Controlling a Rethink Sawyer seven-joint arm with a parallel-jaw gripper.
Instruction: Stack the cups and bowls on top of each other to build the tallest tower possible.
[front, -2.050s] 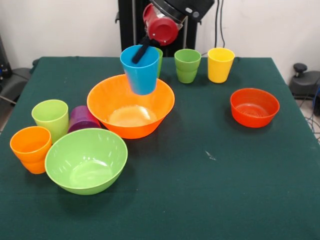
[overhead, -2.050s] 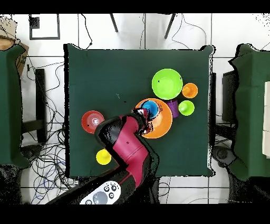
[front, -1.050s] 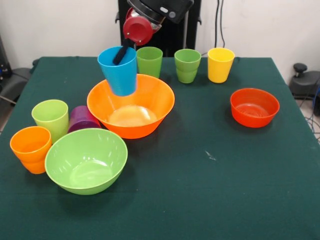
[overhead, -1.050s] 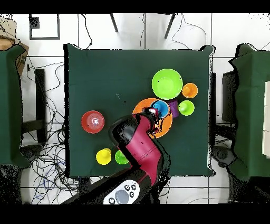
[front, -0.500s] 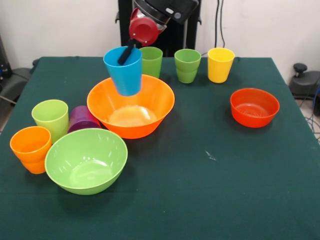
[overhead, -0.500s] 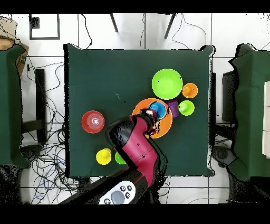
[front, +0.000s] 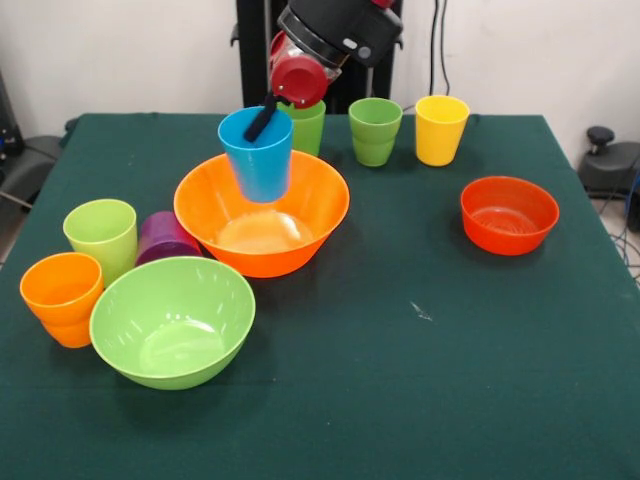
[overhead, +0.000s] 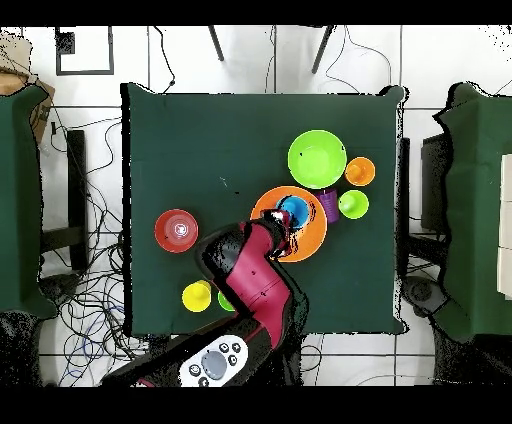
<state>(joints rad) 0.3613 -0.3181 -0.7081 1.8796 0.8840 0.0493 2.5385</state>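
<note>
The gripper (front: 266, 118) is clamped on the rim of the blue cup (front: 258, 158), one finger inside it, and holds it mouth-up and slightly tilted. The cup hangs clear of the table, over the middle of the orange bowl (front: 262, 212); the overhead view puts it within the bowl's rim. How far its base sits above the bowl's floor is hard to judge. The bowl lies straight below, so a plain descent should seat the cup.
</note>
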